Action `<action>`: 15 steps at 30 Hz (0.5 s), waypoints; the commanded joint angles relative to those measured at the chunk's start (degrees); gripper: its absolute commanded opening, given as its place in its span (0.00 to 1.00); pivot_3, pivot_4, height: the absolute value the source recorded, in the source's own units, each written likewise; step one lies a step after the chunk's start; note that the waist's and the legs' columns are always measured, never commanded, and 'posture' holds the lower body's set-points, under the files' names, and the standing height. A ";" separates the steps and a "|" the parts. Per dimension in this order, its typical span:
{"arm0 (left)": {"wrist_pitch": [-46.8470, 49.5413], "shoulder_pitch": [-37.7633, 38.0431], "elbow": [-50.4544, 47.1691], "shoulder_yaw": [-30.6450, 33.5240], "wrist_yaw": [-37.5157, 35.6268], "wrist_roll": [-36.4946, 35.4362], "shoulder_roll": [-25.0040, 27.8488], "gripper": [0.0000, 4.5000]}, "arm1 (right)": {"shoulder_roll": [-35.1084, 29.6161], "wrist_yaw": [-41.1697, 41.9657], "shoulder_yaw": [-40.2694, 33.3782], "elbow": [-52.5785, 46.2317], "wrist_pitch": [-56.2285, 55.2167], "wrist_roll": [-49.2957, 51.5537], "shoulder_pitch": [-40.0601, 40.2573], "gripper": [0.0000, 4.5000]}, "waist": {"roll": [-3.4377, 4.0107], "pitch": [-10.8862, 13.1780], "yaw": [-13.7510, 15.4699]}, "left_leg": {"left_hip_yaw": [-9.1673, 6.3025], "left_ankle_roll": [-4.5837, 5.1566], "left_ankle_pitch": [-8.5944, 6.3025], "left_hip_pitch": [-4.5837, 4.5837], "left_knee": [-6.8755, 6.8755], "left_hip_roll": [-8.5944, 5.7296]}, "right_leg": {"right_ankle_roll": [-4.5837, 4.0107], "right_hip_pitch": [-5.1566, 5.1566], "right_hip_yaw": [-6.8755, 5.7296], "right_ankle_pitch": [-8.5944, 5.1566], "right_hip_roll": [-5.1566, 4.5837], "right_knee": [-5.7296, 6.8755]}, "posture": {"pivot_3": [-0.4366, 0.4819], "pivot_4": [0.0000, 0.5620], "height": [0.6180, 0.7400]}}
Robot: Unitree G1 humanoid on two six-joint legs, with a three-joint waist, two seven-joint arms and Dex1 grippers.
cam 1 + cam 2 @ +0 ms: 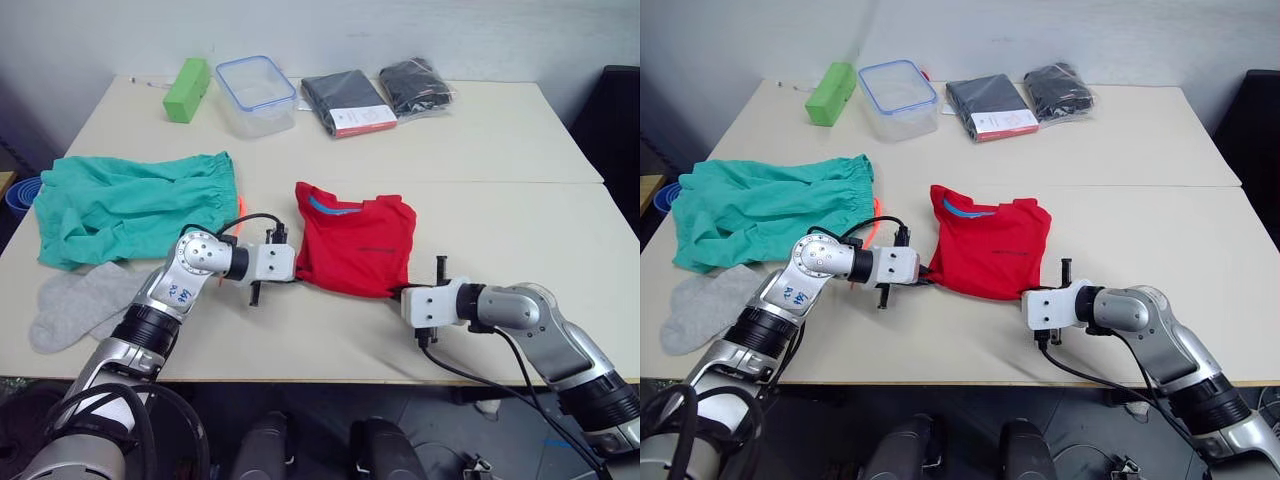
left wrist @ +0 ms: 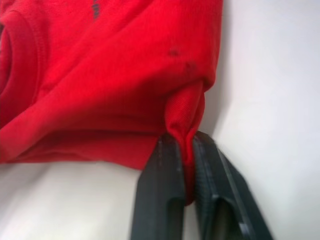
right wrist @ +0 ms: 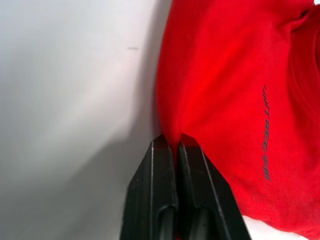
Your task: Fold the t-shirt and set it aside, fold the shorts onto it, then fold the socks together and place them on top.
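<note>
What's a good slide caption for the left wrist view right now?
Left gripper pinching a fold of the red t-shirt at its edge, over the white table.

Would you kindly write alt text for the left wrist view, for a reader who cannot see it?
The left gripper, its two black fingers closed together, pinches a bunched fold at the edge of the red t-shirt. The shirt lies on the pale table, its collar partly visible.
</note>
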 commanded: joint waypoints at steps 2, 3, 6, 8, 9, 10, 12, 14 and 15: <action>-3.21 -0.79 2.90 1.14 0.20 1.38 2.19 0.00 | -2.00 0.67 -3.23 -0.48 -2.27 1.46 0.65 0.00 | 0.00 0.00 -0.01 | 0.00 0.00 0.00 0.00 0.00 0.00 | 0.00 0.00 -0.01 0.00 0.00 0.00 | 0.48 0.27 1.00; -3.85 -0.55 3.03 1.34 -0.16 1.19 2.78 0.00 | -2.34 1.03 -3.52 -0.54 -2.95 2.03 0.89 0.00 | 0.00 0.00 -0.01 | -0.01 0.00 0.00 0.00 0.00 0.00 | 0.00 0.00 -0.01 0.00 0.00 0.00 | 0.48 0.27 1.00; -4.65 1.72 0.56 2.11 -3.67 -1.93 4.60 0.00 | -3.02 2.33 -4.53 -1.02 -5.16 4.18 1.91 0.00 | 0.00 0.00 -0.21 | -0.01 0.00 0.00 0.00 -0.02 0.01 | 0.00 -0.01 -0.01 0.00 0.00 0.00 | 0.48 0.27 1.00; -4.57 4.00 -2.65 2.57 -6.33 -4.58 5.70 0.00 | -3.06 2.80 -5.00 -1.60 -6.31 5.57 2.60 0.00 | 0.00 0.00 -0.42 | 0.01 -0.03 -0.02 0.02 -0.07 0.04 | -0.01 -0.01 -0.01 0.00 0.02 0.00 | 0.48 0.27 1.00; -3.96 6.12 -5.80 3.07 -8.16 -6.94 6.49 0.00 | -3.08 3.59 -5.23 -2.64 -7.02 7.39 3.40 0.00 | 0.00 0.00 -0.54 | 0.00 -0.03 -0.02 0.02 -0.08 0.05 | -0.01 -0.01 0.00 -0.01 0.02 0.01 | 0.48 0.27 1.00; -3.40 7.54 -7.98 3.46 -9.28 -8.46 6.99 0.00 | -3.10 4.15 -5.37 -3.33 -7.48 8.64 3.93 0.00 | 0.01 0.00 -0.57 | -0.01 -0.04 -0.02 -0.01 -0.09 0.06 | -0.02 -0.01 0.02 -0.01 0.02 0.02 | 0.48 0.27 1.00; 0.51 11.83 -14.71 4.36 -12.72 -13.34 8.69 0.00 | -4.03 6.38 -5.62 -5.83 -8.89 11.87 6.30 0.00 | 0.01 0.00 -0.57 | -0.12 -0.05 -0.03 -0.01 -0.09 0.06 | -0.02 0.06 0.05 -0.01 0.02 0.03 | 0.48 0.27 1.00; 3.81 16.41 -21.31 5.09 -14.62 -16.33 11.05 0.00 | -5.53 8.25 -5.83 -7.98 -10.57 13.48 9.08 0.00 | 0.01 0.01 -0.54 | -0.25 -0.04 -0.06 -0.02 -0.10 0.07 | -0.02 0.17 0.16 -0.01 0.00 -0.01 | 0.48 0.27 1.00; 4.81 18.27 -23.86 5.40 -15.09 -16.98 12.10 0.00 | -6.16 8.94 -5.92 -8.73 -11.23 13.88 10.22 0.00 | 0.02 0.01 -0.55 | -0.30 -0.05 -0.07 -0.02 -0.07 0.07 | -0.03 0.19 0.14 -0.02 0.00 -0.03 | 0.48 0.27 1.00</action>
